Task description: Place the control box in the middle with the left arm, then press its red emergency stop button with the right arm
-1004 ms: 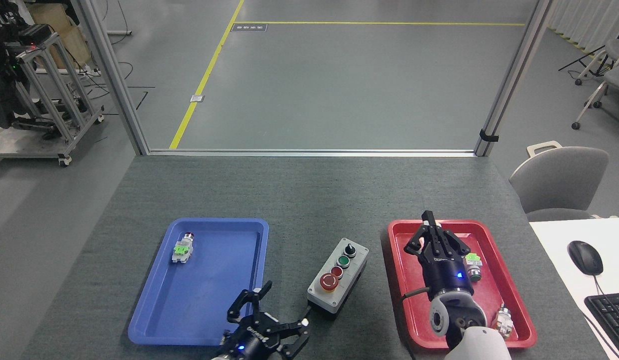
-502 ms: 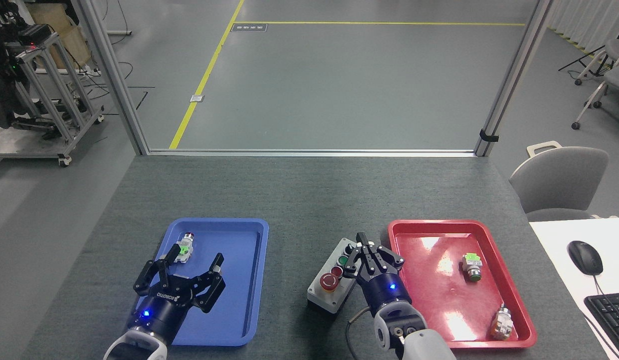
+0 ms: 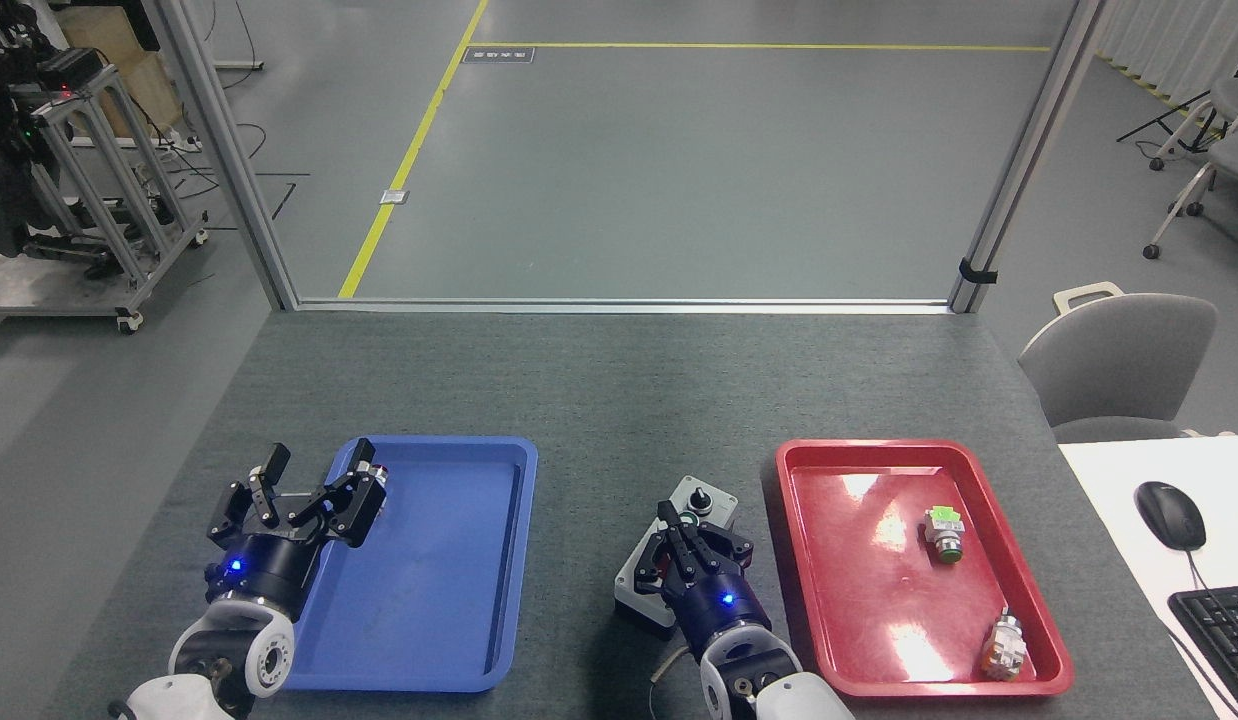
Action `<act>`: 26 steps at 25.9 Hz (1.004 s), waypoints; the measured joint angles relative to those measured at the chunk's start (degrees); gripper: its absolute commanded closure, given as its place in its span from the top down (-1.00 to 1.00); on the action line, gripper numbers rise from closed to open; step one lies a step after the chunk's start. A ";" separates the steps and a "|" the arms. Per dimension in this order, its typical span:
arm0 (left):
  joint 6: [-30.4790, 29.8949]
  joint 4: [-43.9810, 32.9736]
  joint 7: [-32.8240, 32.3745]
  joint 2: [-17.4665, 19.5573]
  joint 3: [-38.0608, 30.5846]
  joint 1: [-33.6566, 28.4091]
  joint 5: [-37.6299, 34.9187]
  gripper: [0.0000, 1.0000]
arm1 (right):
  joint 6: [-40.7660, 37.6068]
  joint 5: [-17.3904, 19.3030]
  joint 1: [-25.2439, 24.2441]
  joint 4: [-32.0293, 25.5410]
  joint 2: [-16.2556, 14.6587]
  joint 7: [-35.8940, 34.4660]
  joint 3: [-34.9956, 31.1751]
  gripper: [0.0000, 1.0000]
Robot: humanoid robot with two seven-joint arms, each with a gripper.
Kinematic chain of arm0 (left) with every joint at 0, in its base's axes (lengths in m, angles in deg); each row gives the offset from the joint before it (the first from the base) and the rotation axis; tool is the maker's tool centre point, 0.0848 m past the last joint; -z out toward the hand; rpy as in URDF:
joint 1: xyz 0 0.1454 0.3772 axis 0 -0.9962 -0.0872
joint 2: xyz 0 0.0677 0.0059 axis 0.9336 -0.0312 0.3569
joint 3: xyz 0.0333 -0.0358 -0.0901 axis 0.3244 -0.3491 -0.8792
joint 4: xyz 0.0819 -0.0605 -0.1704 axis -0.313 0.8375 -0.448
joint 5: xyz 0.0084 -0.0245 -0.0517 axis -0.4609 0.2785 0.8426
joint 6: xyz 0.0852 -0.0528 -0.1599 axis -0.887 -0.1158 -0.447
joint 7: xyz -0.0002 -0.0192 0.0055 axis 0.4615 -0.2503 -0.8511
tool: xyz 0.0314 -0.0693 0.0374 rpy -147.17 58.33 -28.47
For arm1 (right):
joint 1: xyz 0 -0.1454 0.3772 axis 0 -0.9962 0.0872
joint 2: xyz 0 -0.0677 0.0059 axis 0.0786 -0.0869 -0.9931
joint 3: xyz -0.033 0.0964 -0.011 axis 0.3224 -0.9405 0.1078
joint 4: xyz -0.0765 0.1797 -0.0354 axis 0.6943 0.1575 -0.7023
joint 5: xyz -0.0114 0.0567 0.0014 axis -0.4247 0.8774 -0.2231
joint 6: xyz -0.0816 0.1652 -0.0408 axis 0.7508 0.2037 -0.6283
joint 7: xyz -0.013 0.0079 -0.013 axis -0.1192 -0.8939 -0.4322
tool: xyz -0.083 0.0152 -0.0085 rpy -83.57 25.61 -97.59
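Note:
The control box [image 3: 716,500] lies on the grey table between the two trays. Only its far end with the black knob [image 3: 696,497] and a strip of its near-left side show. My right gripper [image 3: 673,528] hangs directly over the box's near half, fingers drawn together and pointing forward, nearly level. The red emergency stop button is hidden beneath that gripper, and I cannot tell whether the fingers touch it. Far off to the left, my left gripper [image 3: 317,470] stands open over the left rim of the blue tray [image 3: 449,560], holding nothing.
The red tray [image 3: 859,600] at the right holds two loose switch parts [image 3: 944,530] [image 3: 1004,645]. Beyond the table's right edge stand a grey chair [image 3: 1119,360] and a white desk with a mouse [image 3: 1169,515] and a keyboard [image 3: 1224,625].
My left gripper has drawn away from the box, leftward to the blue tray's left rim. My right gripper has swung from the red tray over the box and now covers the red button.

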 measured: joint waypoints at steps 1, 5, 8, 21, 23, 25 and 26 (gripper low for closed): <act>0.00 0.18 0.11 0.00 -0.19 0.15 0.25 0.97 | 0.03 0.00 0.00 0.24 0.12 0.00 0.24 -1.00; 0.07 0.14 0.07 -0.35 -0.45 0.35 0.35 0.98 | 0.14 0.00 0.05 1.17 0.45 0.02 0.92 -1.00; 0.14 -0.04 -0.31 -0.67 -0.48 0.43 0.17 0.98 | 0.15 -0.01 -0.03 1.86 0.55 0.14 1.08 -1.00; 0.13 -0.41 -0.53 -0.77 -0.33 -0.06 0.03 0.98 | 0.14 -0.02 -0.24 5.35 0.67 -3.14 1.06 -0.86; 0.07 -0.49 -0.42 -0.76 -0.30 -0.22 0.02 0.98 | 0.49 0.24 -0.41 4.89 0.72 -3.23 0.62 0.13; 0.04 -0.60 -0.33 -0.76 -0.26 -0.86 0.02 0.98 | 2.08 0.74 -0.34 3.88 0.73 -2.07 -0.98 1.00; 0.04 -0.71 -0.25 -0.80 -0.21 -1.33 0.02 0.98 | 3.30 0.96 -0.20 3.04 0.70 -0.35 -2.72 1.00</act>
